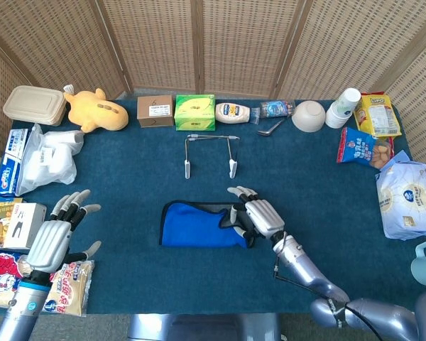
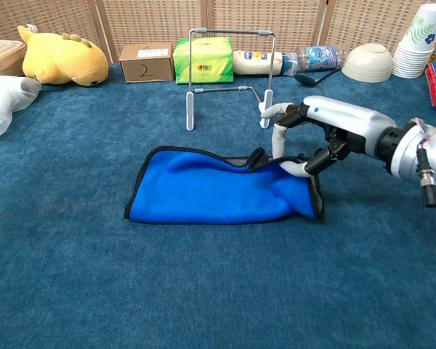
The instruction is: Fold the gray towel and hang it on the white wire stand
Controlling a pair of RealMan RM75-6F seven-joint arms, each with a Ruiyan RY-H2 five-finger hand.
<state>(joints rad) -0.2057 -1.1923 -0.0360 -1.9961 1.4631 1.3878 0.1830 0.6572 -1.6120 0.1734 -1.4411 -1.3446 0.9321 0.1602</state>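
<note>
Towel: our towel [image 2: 211, 193] lies flat on the blue table cloth [image 2: 203, 291] near the middle of the table, folded so its bright blue face is up, with a dark edging around it and a sliver of gray showing along the far edge.
Right hand: our right hand [image 2: 305, 138] sits at the towel's right end, fingers curled down and pinching the far right corner of the cloth; in the head view [image 1: 255, 217] it covers that same corner.
Left hand: our left hand [image 1: 57, 234] hovers over the table's left edge, well apart from the towel, fingers spread and holding nothing.
Wire stand: the white wire stand [image 2: 229, 73] stands upright just behind the towel, bare, not touching it.
Back row: behind the stand we see a brown box [image 2: 147, 62], a green tissue box [image 2: 202, 58], a white bottle [image 2: 256, 62] on its side and a white bowl [image 2: 367, 62] turned over.
Far left: a yellow plush toy [image 2: 58, 58] lies there.
</note>
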